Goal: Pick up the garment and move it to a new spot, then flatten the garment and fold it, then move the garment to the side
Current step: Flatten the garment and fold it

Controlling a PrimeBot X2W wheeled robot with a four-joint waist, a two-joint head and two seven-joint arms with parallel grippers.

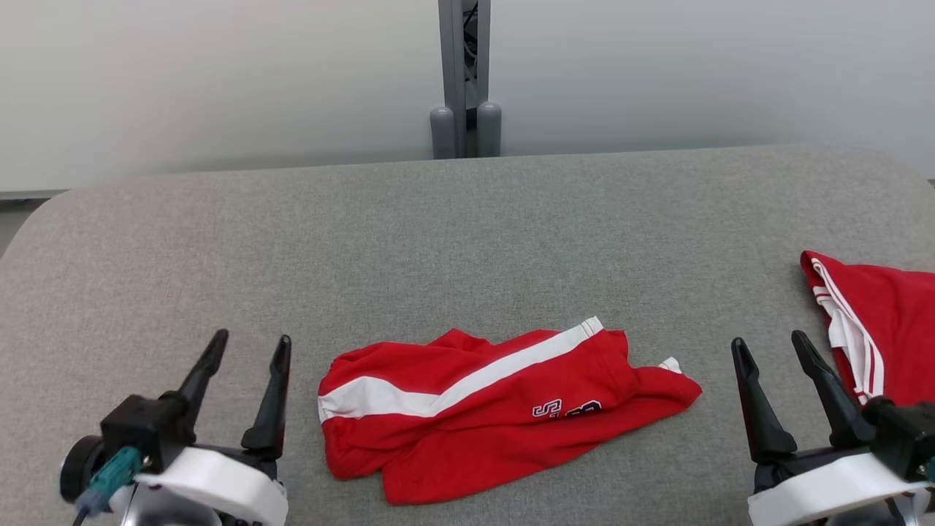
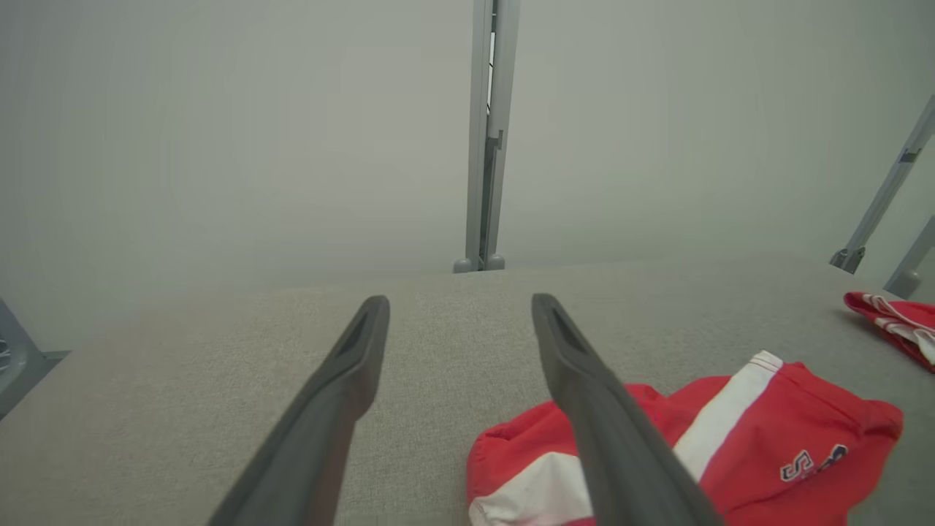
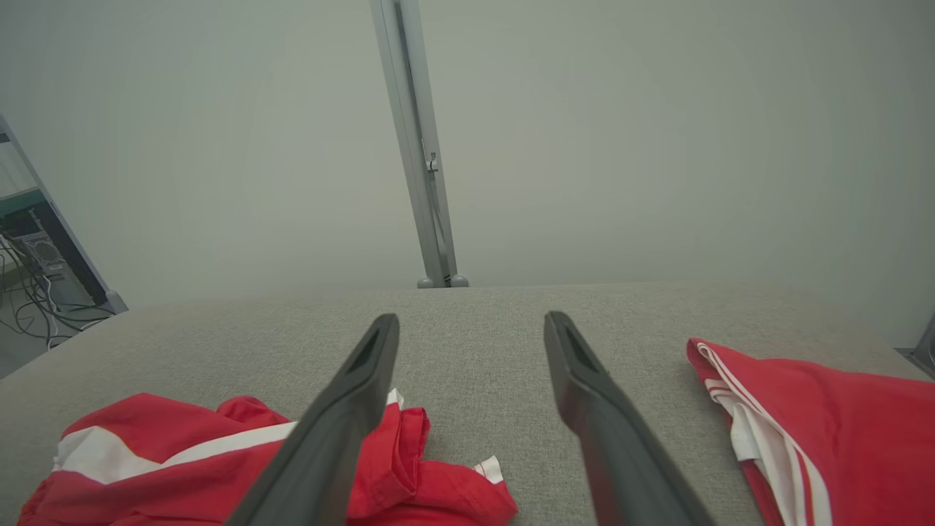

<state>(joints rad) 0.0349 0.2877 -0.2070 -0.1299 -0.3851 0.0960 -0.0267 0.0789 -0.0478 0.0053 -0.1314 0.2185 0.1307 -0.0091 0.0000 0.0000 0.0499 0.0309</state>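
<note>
Between our left hand (image 1: 252,336) and right hand (image 1: 768,338), both wide and empty, crumpled garment (image 1: 497,409) lies on counter (image 1: 467,234); we risk grabbing the second red garment (image 1: 887,321) beside right hand instead.

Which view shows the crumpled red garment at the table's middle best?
The head view: the crumpled garment lies whole, stripe and lettering visible, between the left pincer and right pincer. Each wrist view crops it at the bottom edge, with that arm's own pincer partly in front.

The red, white-striped garment (image 1: 504,416) with dark lettering lies crumpled at the grey table's (image 1: 467,241) near middle.
</note>
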